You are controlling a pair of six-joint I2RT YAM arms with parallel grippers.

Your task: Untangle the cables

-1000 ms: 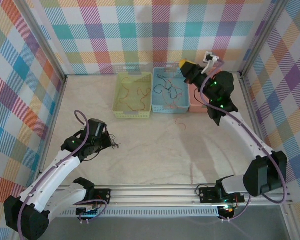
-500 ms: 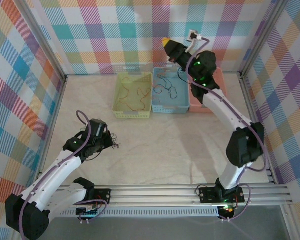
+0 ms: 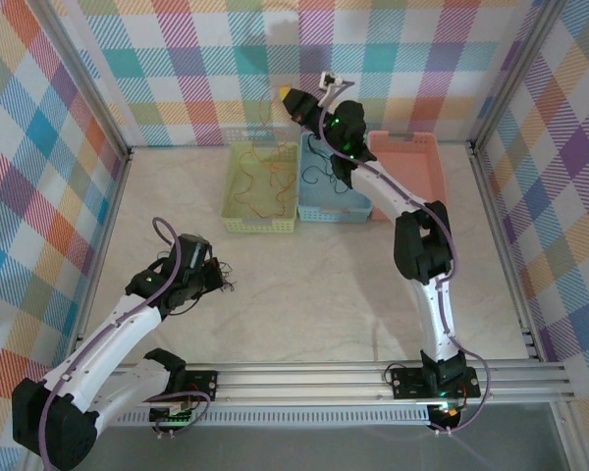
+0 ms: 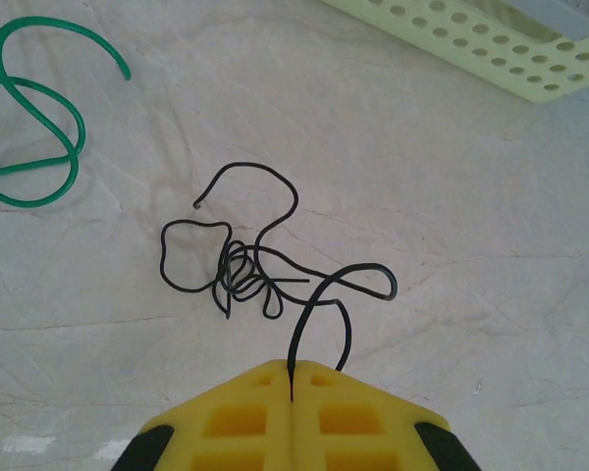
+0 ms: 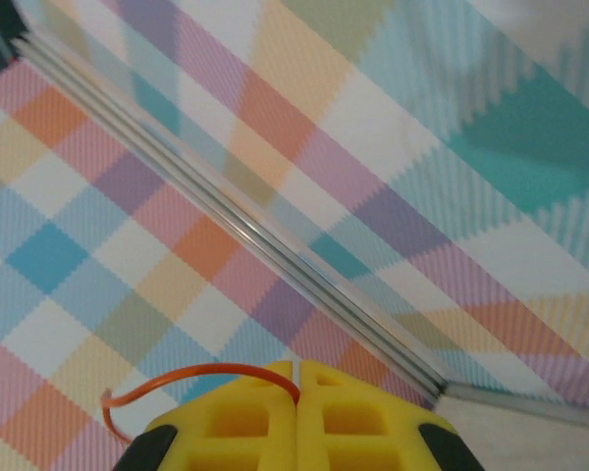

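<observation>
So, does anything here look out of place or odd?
Yes: the black cable pinched by the left claw is bunched into a knot on the table, and a green cable lies loose nearby.

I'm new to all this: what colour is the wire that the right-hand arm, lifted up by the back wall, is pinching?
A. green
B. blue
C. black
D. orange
D: in the right wrist view the right gripper is closed on a thin orange wire, which curls out to one side against the checked wall.
</observation>
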